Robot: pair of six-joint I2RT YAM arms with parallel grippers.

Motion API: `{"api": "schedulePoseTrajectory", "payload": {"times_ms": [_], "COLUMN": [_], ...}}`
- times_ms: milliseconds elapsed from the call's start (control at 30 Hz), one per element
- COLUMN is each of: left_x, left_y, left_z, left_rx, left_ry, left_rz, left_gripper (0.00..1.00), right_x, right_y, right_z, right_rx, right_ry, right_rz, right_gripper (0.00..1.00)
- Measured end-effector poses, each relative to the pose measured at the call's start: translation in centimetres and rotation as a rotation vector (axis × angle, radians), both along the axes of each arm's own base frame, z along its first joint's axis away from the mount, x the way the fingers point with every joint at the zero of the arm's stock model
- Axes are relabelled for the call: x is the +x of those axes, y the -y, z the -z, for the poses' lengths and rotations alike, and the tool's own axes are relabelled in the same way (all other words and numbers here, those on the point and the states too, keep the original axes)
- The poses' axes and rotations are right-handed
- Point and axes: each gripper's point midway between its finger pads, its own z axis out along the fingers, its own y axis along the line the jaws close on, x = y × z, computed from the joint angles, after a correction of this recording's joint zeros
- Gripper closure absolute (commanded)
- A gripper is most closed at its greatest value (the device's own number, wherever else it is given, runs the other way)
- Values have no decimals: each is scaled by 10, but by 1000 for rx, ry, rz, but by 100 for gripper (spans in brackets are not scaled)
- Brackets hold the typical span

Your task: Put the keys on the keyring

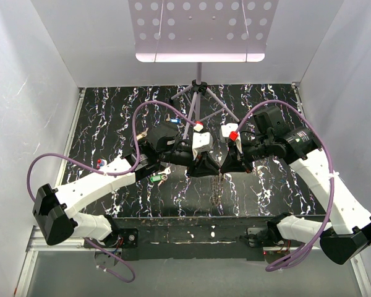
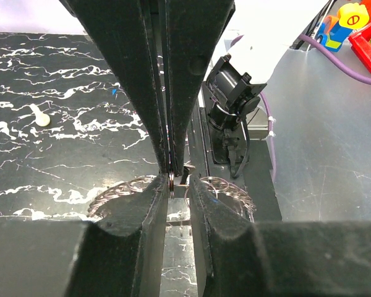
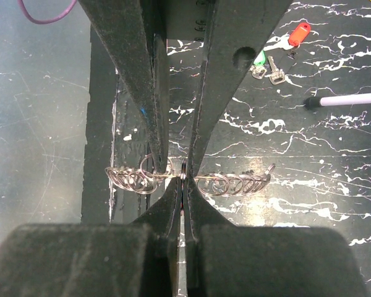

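Note:
The keyring [image 1: 219, 184], a silvery ring strung with several small wire loops, hangs between my two grippers at mid-table. My right gripper [image 3: 183, 179] is shut on one loop of the keyring [image 3: 235, 184], which I see edge-on between its tips. From the opposite side, my left gripper [image 2: 176, 185] straddles the same spot on the keyring [image 2: 120, 190]. Its jaws stand a narrow gap apart, and part of the keyring stands in that gap. Keys lie loose on the table to the left: a green-headed key [image 1: 154, 178] and a red-headed key [image 1: 99, 163]. The right wrist view shows a red key [image 3: 298, 32], a green key [image 3: 258, 59] and a silver key [image 3: 273, 74].
A tripod stand [image 1: 198, 99] carrying a white perforated board [image 1: 198, 31] rises at the back centre. A tripod leg stands on the dark marbled table, and a small white peg [image 2: 40, 116] sits further off. White walls close in both sides.

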Motion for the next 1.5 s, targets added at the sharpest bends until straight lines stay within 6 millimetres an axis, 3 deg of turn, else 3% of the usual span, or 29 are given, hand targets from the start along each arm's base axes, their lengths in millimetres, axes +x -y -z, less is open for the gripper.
{"api": "schedulePoseTrajectory", "payload": {"times_ms": [200,467,733,933,1067,1233,1500], "left_x": [0,2,1,1,1,1,-11], "left_y": [0,0,0,-1,-1,-2,-23], "left_z": [2,3,5,6,6,4,2], "left_rx": [7,11,22,27,27,7,-161], "left_ry": [-5,-4,-11,-13,-12,-18,-69], "left_rz": [-1,-7,-7,-8,-6,-18,-96], "left_gripper": [81,91,87,100,100,100,100], "right_x": [0,-1,-1,-2,-2,-4,1], "right_y": [0,0,0,-1,-1,-2,-11], "right_z": [0,0,0,-1,-1,-3,-38], "right_rx": [-2,-3,-3,1,2,13,176], "right_ry": [-9,-17,-25,-35,-41,-65,-160], "right_rz": [6,8,14,14,15,22,40], "right_gripper": [99,99,99,99,99,59,53]}}
